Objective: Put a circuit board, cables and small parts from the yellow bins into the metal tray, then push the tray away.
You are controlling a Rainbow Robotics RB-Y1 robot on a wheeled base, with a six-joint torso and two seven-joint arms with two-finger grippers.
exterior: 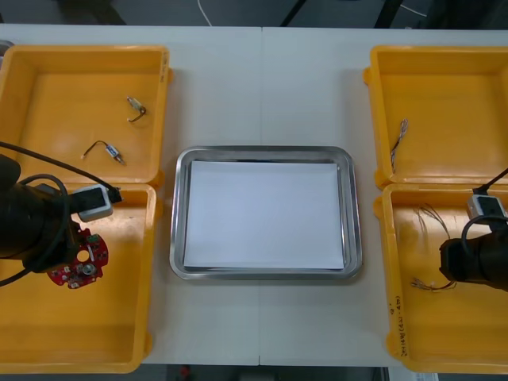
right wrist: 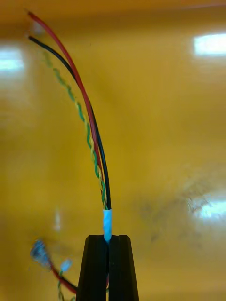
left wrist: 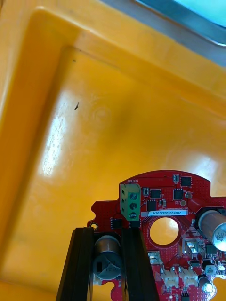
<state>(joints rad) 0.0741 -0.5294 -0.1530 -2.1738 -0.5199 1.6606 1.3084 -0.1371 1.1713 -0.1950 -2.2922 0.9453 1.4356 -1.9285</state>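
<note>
Two grasps made, nothing delivered: lower left, the left gripper [left wrist: 108,235] clamps the red circuit board [exterior: 79,264] inside a yellow bin [exterior: 119,349]; centre, the white-lined metal tray [exterior: 262,151] sits bare; lower right, the right gripper [right wrist: 108,237] pinches a cable bundle [right wrist: 92,136]; the light table [exterior: 262,87] meets dark floor [exterior: 159,12] along the top edge.

A light table [exterior: 262,95] lay under everything, a thin seam [exterior: 261,79] running from its far edge toward the near one. Beyond the far edge was dark floor [exterior: 159,9], crossed by a white cord [exterior: 204,13].
</note>
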